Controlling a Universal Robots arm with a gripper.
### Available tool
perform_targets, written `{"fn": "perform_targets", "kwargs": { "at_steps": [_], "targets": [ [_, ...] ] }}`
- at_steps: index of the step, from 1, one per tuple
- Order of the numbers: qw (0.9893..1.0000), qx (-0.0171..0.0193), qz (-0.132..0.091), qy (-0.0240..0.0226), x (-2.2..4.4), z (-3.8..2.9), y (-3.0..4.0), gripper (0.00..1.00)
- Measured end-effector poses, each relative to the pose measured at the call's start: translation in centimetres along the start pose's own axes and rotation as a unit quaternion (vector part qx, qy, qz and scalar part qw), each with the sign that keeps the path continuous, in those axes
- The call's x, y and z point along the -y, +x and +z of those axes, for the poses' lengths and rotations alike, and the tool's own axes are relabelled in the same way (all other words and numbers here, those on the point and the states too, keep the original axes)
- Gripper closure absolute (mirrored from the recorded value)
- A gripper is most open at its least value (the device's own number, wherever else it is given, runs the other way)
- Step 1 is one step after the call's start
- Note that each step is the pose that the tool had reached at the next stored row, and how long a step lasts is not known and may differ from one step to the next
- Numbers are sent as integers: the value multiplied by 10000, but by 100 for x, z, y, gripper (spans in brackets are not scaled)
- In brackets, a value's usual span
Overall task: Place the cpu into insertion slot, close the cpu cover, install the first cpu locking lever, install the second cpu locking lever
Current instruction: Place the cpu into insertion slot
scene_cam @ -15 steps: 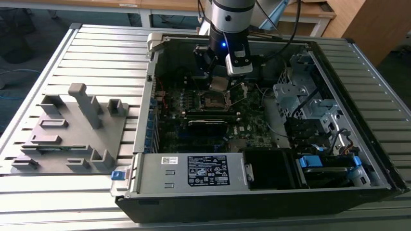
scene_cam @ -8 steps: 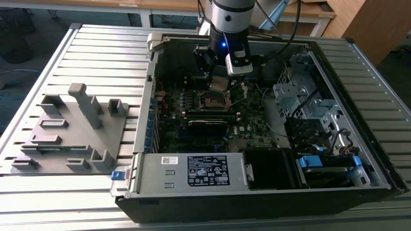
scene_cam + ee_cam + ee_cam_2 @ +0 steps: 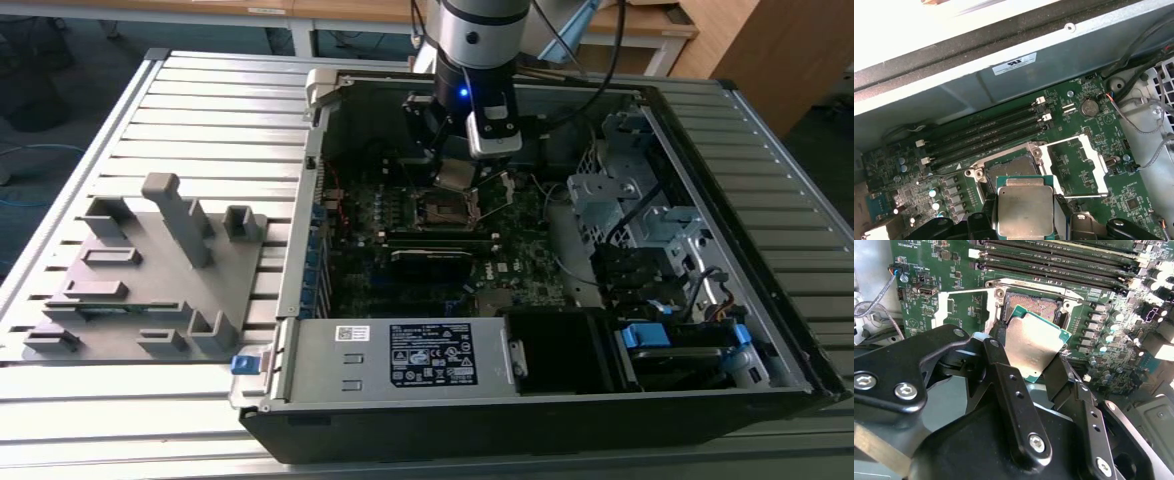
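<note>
Right in front of me the black two-finger gripper (image 3: 1030, 354) is clamped on the small flat silver-topped square cpu (image 3: 1034, 345). It holds the chip tilted just above the dark-centred, silver-rimmed square insertion slot (image 3: 1035, 305). Placing is in hand, and seating wants it level and square. The first wrist view adds the thin silvery windowed cpu cover (image 3: 1099, 165), standing open beside the slot.

An open computer case (image 3: 534, 432) lies on a slatted metal counter (image 3: 214, 100), a white-labelled grey box (image 3: 350, 358) inside it. A grey plastic rack (image 3: 150, 285) stands just beside the case, on the exterior view's left.
</note>
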State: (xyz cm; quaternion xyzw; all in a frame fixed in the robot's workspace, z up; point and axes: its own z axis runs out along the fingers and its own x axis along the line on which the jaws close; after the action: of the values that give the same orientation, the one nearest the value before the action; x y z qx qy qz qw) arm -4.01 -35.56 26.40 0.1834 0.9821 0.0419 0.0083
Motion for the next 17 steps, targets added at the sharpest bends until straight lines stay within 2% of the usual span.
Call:
{"fn": "perform_targets", "kwargs": {
  "at_steps": [6,10,17],
  "targets": [
    [9998,16,190,0,0,2,0,46],
    [9990,37,435,1,0,5,0,46],
    [9990,39,451,1,0,5,0,46]
  ]
}}
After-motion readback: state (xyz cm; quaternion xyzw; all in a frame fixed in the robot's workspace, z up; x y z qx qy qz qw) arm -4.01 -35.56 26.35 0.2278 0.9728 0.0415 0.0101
